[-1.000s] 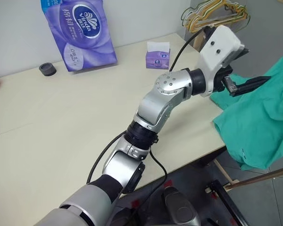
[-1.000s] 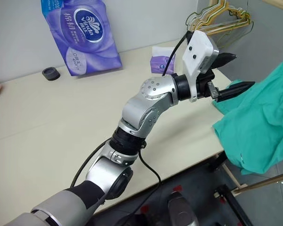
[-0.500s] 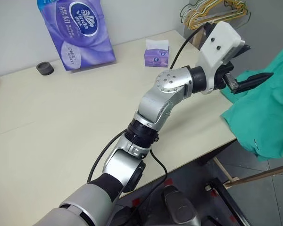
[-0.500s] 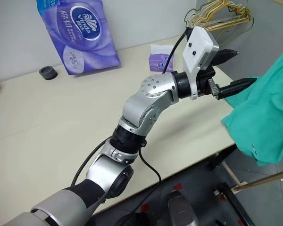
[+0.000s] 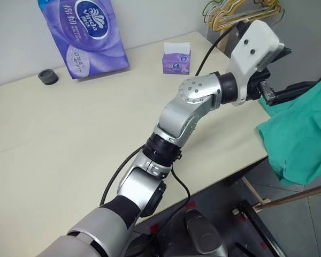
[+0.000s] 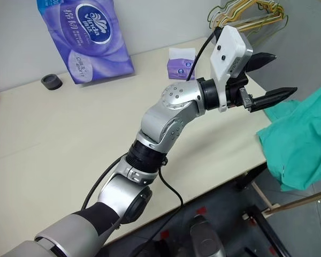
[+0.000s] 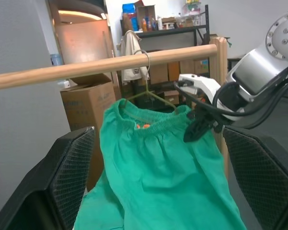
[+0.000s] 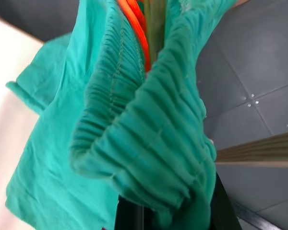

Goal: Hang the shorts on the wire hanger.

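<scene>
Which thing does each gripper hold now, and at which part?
The right gripper holds the shorts at the waistband; the left gripper, jaws open, holds nothing.

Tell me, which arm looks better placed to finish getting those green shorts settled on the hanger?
Probably the right. Its right gripper is shut on the shorts at the waistband, beside the wire hanger hooked on the wooden rail. The left gripper hangs open, short of the cloth.

Teal shorts (image 7: 156,158) — apparently on wire hanger (image 7: 151,93)

We see a cream table (image 5: 69,139) bearing a purple tissue pack (image 5: 85,35), small tissue box (image 5: 176,58), black ring (image 5: 47,77).
</scene>
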Controlling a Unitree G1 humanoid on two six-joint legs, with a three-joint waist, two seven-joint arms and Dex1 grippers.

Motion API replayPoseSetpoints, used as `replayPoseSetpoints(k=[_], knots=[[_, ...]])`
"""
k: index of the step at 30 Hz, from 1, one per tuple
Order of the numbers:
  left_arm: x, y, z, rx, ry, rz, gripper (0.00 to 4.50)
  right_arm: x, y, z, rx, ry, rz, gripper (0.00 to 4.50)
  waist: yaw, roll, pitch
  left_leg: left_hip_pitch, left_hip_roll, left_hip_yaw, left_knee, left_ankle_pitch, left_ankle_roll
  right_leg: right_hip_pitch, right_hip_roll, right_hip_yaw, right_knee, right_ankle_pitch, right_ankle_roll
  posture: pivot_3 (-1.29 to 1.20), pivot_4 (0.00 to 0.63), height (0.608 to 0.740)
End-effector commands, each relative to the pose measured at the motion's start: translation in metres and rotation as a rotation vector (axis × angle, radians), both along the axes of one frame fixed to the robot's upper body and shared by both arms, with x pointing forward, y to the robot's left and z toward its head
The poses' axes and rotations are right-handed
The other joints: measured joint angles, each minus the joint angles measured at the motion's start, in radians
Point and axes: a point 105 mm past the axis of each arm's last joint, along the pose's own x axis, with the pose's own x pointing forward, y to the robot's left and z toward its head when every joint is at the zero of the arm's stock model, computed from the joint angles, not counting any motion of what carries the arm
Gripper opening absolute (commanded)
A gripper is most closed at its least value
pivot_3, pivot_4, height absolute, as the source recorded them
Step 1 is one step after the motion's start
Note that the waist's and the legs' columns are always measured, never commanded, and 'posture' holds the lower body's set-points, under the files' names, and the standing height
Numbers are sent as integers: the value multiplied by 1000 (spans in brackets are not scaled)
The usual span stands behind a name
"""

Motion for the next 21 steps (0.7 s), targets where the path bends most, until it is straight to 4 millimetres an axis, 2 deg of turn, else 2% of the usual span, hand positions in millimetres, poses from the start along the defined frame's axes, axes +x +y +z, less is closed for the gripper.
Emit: replayPoseSetpoints(k=[1,9,12,21], knots=[[-19,-9,15,-37,-52,-56,4485,-2,2,3,7,-31,12,0,0,0,0,0,0,0,0,0,0,0,0,0,0,0,0,-404,241,740],[-26,-11,9,-15,-54,-102,4485,-5,-2,10,-51,-53,-30,0,-1,0,0,0,0,0,0,0,0,0,0,0,0,0,1,-410,235,740],[-36,-11,1,30,-97,-172,4500,-8,-3,16,-77,-78,-42,762,-1,0,0,0,0,0,0,0,0,0,0,0,0,0,1,-419,232,740],[-46,-13,-8,66,-130,-236,4500,-19,10,52,-214,-190,-8,3830,-9,1,0,0,0,1,0,0,0,0,0,1,0,0,1,-457,216,740]])
